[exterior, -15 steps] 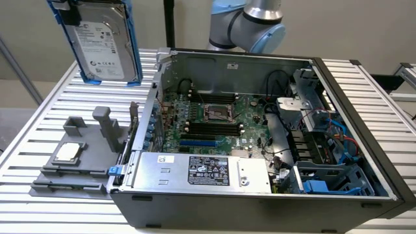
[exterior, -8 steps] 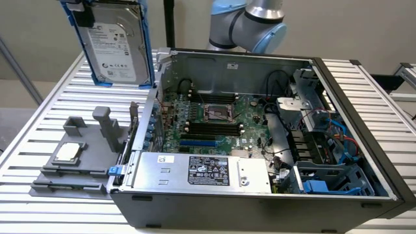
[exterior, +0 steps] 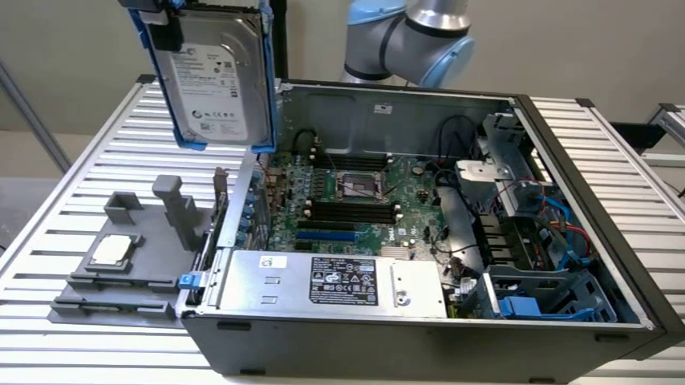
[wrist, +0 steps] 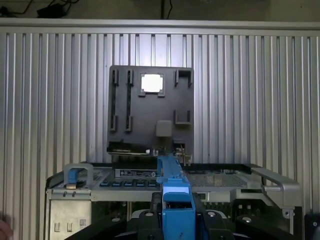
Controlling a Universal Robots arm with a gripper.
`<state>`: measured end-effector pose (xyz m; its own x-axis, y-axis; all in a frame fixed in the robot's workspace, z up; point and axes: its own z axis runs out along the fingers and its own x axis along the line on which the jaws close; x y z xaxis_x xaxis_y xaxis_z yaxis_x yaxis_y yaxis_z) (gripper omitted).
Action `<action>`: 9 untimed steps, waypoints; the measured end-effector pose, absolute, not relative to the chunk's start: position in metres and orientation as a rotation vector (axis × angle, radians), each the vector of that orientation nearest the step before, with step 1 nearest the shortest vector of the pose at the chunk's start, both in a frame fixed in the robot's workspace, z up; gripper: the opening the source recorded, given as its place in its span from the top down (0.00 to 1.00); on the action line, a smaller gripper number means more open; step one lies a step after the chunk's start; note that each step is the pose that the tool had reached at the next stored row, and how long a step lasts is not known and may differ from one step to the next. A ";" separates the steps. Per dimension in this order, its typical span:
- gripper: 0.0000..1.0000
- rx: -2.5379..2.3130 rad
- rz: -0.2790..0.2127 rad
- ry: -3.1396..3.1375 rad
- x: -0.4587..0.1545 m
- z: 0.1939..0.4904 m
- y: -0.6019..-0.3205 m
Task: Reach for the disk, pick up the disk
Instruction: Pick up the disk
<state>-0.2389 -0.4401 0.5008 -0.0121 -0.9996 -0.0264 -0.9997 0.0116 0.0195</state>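
The disk, a silver-grey hard drive with a white label in a bright blue bracket, hangs upright in the air above the far left corner of the open computer case. In the wrist view its blue bracket edge runs straight down the middle. My gripper is shut on it, with a black finger on either side. The disk touches neither the case nor the table.
The open computer case holds a motherboard, cables and a large silver box with a black label. At the exterior view's left, a grey fixture carries a small square silver chip. The arm's elbow is behind the case.
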 end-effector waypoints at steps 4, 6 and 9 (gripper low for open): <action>0.67 -2.204 0.053 2.230 -0.225 0.501 -0.447; 0.67 -2.204 0.054 2.230 -0.218 0.501 -0.450; 0.67 -2.204 0.056 2.231 -0.208 0.501 -0.455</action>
<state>-0.2080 -0.4549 0.5014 -0.0122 -0.9995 -0.0286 -0.9997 0.0116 0.0215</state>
